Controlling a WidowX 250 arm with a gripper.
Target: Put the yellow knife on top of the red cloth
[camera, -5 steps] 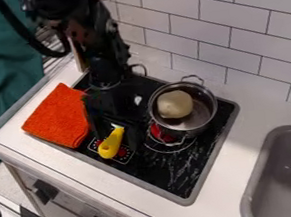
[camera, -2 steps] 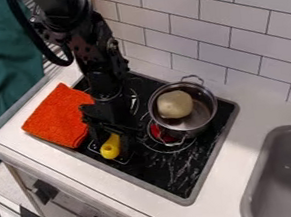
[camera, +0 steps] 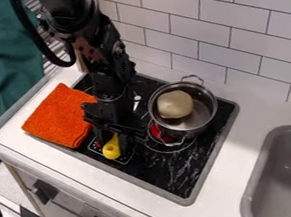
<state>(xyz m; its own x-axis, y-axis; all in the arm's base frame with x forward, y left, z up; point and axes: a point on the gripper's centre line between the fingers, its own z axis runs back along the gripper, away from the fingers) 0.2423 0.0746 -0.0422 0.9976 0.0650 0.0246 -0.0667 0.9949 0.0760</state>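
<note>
Gripper (camera: pixel 115 145): at the knife (camera: pixel 111 150), wide or narrow I cannot tell | knife: over stove (camera: pixel 163 171), apart from cloth (camera: pixel 56 118) | pot (camera: pixel 204 109): on stove

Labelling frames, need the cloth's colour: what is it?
Orange-red all over the cloth, seen best in the camera view.

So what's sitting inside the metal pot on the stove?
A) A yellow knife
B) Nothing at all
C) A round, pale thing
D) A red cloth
C: a round, pale thing sits in the pot, while the cloth lies at the stove's edge, outside it.
</note>
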